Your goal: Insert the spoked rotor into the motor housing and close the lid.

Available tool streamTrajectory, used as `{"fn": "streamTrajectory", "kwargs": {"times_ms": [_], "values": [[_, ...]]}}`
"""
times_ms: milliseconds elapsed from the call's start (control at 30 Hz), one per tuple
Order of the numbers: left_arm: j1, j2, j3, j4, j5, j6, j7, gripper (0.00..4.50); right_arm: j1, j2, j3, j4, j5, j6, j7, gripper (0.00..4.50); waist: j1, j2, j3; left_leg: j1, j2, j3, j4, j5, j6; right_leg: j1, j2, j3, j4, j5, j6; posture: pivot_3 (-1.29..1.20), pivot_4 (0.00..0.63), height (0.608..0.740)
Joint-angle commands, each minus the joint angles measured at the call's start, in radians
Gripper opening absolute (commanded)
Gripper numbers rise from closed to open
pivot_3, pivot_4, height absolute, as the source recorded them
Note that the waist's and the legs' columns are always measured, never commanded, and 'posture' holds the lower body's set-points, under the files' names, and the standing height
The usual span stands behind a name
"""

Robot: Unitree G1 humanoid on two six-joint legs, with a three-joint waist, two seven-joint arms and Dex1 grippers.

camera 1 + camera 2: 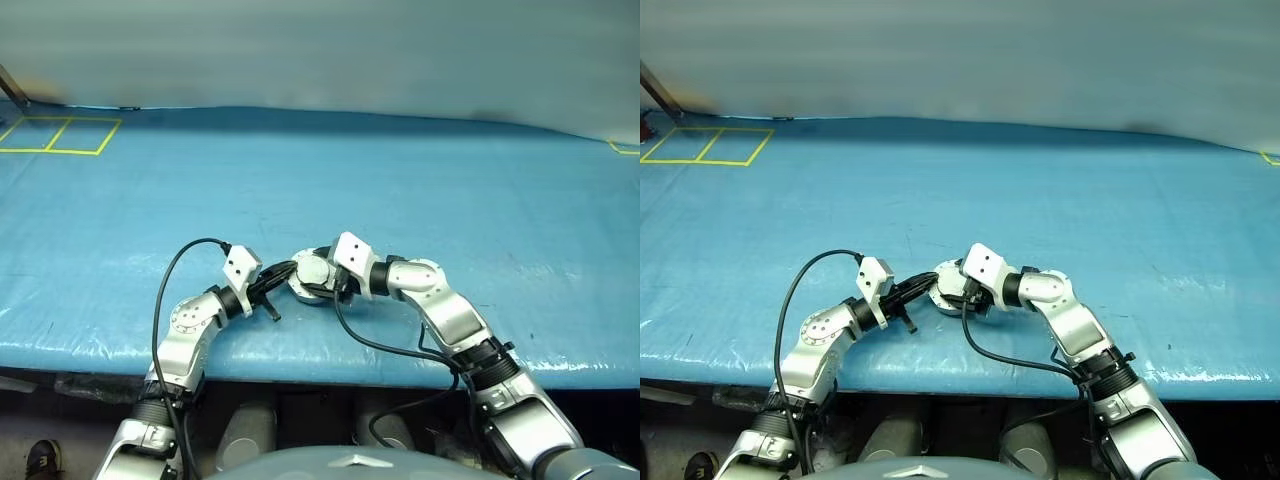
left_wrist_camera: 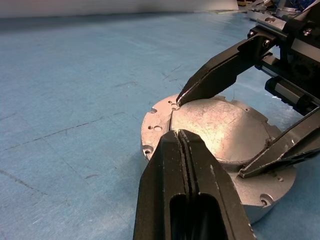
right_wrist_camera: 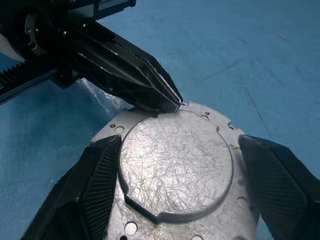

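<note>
A squat round silver motor housing (image 1: 948,287) sits near the front edge of a blue table (image 1: 1060,200), its lid (image 1: 951,276) down flat on top with the plain outer face up. The robot's two arms reach in from either side and meet over it. The left gripper (image 1: 922,284), its black fingers pressed together, points across from the left so that the tips lie at the housing's rim. The right gripper (image 1: 962,292) comes in from the right and partly covers the housing's near side. Yellow tape lines (image 1: 708,146) mark squares at the table's far left corner.
</note>
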Motion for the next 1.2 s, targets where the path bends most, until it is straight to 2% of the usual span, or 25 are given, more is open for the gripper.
{"fn": "streamTrajectory", "kwargs": {"times_ms": [33,467,600,667,900,1033,1200], "values": [[0.038,0.004,-0.018,0.029,0.024,0.03,0.007,0.0,0.014,-0.008,-0.004,0.016,-0.015,0.014,-0.006,4.45,0.001,0.0,0.0,0.0,0.0,0.0,-0.001,0.0,0.0,0.0,0.0,0.0,-0.001,0.0,0.0,0.0,0.15,0.74],[0.062,0.01,-0.008,0.003,-0.006,0.041,-0.01,0.0,0.02,-0.001,-0.009,0.036,-0.029,-0.009,-0.024,4.45,0.003,0.0,0.0,-0.001,0.0,0.0,-0.003,0.0,-0.001,0.0,0.0,-0.001,-0.006,0.0,0.0,0.0,0.15,0.74],[0.057,0.008,-0.01,0.01,0.002,0.037,-0.008,0.0,0.024,0.013,-0.044,0.009,0.002,-0.003,-0.039,4.45,0.004,0.0,0.0,-0.001,0.0,0.0,-0.004,0.0,0.0,0.0,0.0,-0.001,-0.007,0.0,0.0,0.0,0.15,0.74],[0.055,0.006,-0.013,0.01,0.005,0.035,-0.005,0.0,0.034,0.016,-0.087,-0.05,0.058,0.02,-0.029,4.45,0.006,0.0,0.0,-0.002,0.0,0.0,-0.004,0.0,0.0,0.0,0.0,-0.001,-0.007,0.0,0.0,0.0,0.15,0.74],[0.057,-0.008,-0.021,0.018,0.013,0.022,0.002,0.0,0.112,0.02,-0.319,-0.268,0.414,0.194,0.021,4.45,0.009,0.0,0.001,-0.009,-0.001,-0.002,-0.005,0.0,0.001,0.0,0.0,-0.002,-0.011,0.001,0.002,0.0,0.15,0.74],[0.057,-0.011,-0.022,0.022,0.013,0.017,0.002,0.0,0.158,0.001,-0.409,-0.272,0.503,0.305,-0.028,4.45,0.01,0.0,0.001,-0.009,-0.001,-0.002,-0.005,0.0,0.002,0.0,0.0,-0.003,-0.012,0.001,0.002,0.0,0.15,0.74],[0.054,-0.016,-0.023,0.024,0.012,0.008,0.004,0.0,0.193,0.042,-0.499,-0.181,0.644,0.516,-0.119,4.45,0.009,0.001,0.001,-0.009,0.0,-0.001,-0.005,0.0,0.002,0.0,0.0,-0.003,-0.012,0.001,0.002,0.0,0.15,0.74]]}}
